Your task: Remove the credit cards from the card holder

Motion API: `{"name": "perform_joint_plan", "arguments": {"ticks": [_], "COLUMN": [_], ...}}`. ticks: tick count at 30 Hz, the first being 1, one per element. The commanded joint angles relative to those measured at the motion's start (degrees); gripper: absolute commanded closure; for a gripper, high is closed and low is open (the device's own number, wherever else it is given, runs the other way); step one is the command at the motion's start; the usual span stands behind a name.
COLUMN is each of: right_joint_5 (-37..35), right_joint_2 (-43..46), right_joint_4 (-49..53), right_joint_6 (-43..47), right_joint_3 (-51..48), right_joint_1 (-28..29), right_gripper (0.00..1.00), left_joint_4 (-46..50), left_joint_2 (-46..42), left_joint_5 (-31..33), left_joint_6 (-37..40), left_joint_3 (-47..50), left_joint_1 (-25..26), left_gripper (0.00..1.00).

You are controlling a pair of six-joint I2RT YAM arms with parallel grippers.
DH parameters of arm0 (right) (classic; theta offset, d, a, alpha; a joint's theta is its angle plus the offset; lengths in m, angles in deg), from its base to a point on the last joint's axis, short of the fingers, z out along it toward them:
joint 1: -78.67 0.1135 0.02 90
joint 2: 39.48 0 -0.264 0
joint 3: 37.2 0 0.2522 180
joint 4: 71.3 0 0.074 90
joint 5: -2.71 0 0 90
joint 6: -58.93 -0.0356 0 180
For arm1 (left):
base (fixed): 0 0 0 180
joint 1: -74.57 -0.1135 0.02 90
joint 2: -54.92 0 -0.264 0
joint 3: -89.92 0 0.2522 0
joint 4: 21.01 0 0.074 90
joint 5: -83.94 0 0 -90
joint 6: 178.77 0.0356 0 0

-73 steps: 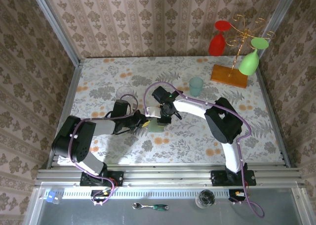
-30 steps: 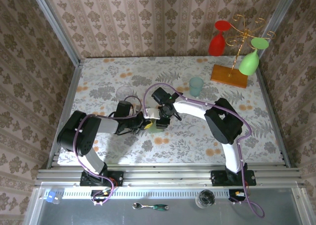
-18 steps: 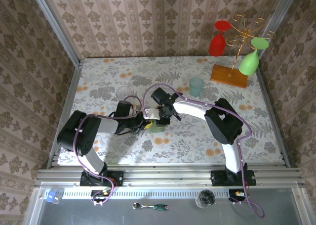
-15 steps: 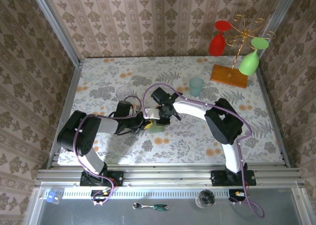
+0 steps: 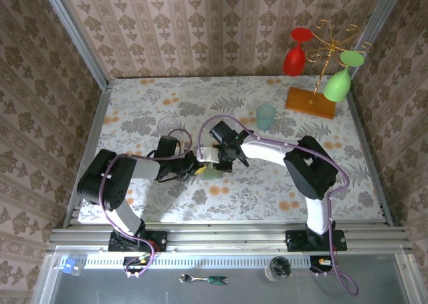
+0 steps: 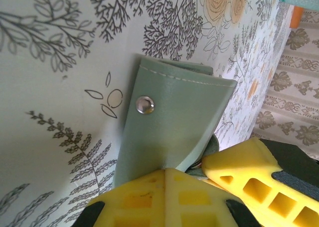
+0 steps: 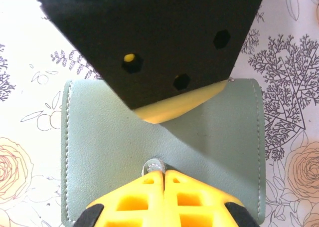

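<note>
1. Near the middle of the floral-patterned table, somewhat toward its near edge, lies the small flat pale sage-green folding card holder. Seen from above, both grippers cover most of it.
2. Left gripper: the yellow fingers are clamped on one edge of the card holder's flap, which curls up off the table. The pinched edge itself is hidden behind the pads.
3. Right gripper: the yellow fingers are clenched tip to tip and touch the round metal snap on the card holder. Whether any leather is caught between them cannot be made out.
4. The folded flap hides the card holder's interior. In the right wrist view, the left gripper's black body covers the holder's far edge.
5. Toward the far edge, well apart from the holder, stands a pale teal translucent cup. An orange-based wire rack holding a red and a green glass occupies the far right corner.
</note>
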Motion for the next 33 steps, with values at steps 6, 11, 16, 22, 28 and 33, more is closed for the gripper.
{"name": "perform_joint_plan", "arguments": {"ticks": [6,11,16,22,28,33], "right_joint_5": [2.85,2.83,2.51,0.69,-0.51,-0.46], "right_joint_2": [2.31,1.97,2.57,3.3,2.08,2.1], "right_joint_4": [2.95,2.92,2.45,0.85,1.54,-1.24], "right_joint_6": [-0.67,-1.34,-1.49,-1.91,-1.15,-3.73], "right_joint_3": [-6.65,-8.59,-11.01,-14.58,-14.96,-16.55], "right_joint_1": [4.45,6.23,9.14,12.33,15.27,15.09], "right_gripper": [1.0,1.0,1.0,1.0,1.0,1.0], "left_joint_4": [10.79,11.24,11.2,10.79,10.76,9.38], "left_joint_2": [4.68,6.66,8.86,10.84,11.47,11.25], "left_joint_5": [4.1,3.53,3.27,3.35,3.19,3.01], "left_joint_6": [4.65,5.47,6.13,6.33,6.61,6.27], "left_joint_3": [0.52,-0.23,-0.33,-0.31,-0.24,0.37], "left_joint_1": [-2.74,-2.78,-2.76,-2.79,-2.78,-2.78], "left_gripper": [1.0,1.0,1.0,1.0,1.0,1.0]}}
